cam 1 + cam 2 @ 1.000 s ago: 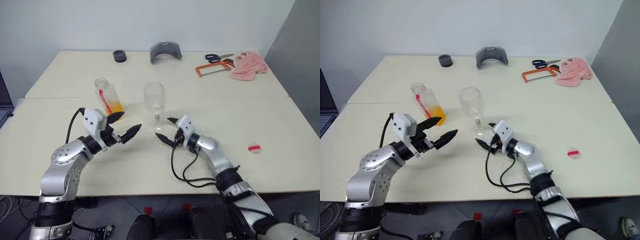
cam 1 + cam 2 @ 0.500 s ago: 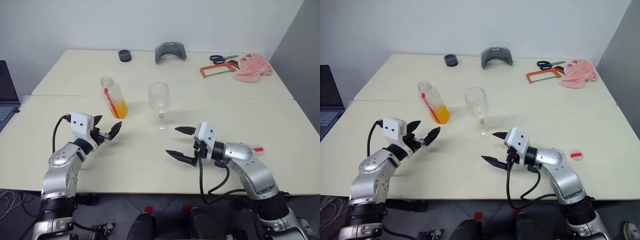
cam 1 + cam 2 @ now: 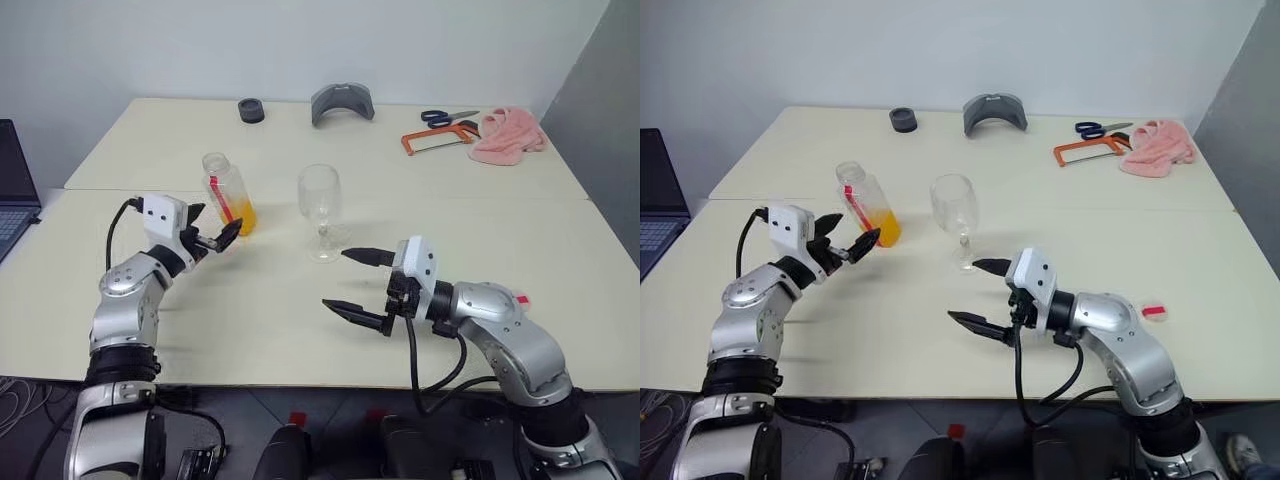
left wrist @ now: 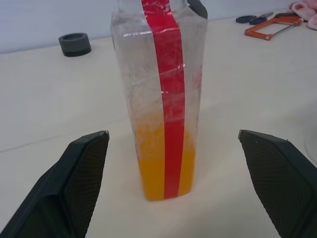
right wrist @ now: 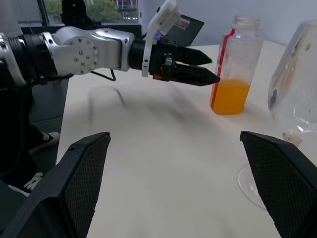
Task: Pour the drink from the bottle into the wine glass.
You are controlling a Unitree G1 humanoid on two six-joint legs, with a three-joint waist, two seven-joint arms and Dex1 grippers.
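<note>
Head view: left gripper (image 3: 213, 236) has pushed out toward the bottle (image 3: 228, 194), fingers spread, just short of it; right gripper (image 3: 351, 281) has pulled back from the glass (image 3: 320, 210), also agape. Left wrist view: bottle dead ahead between the fingers — grasp looks next.

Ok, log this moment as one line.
left gripper: open, at bottle | right gripper: open, empty | wine glass: upright, empty | cap: off

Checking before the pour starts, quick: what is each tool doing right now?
Left tool: open, empty, just short of the bottle.
Right tool: open, empty, near the glass.
</note>
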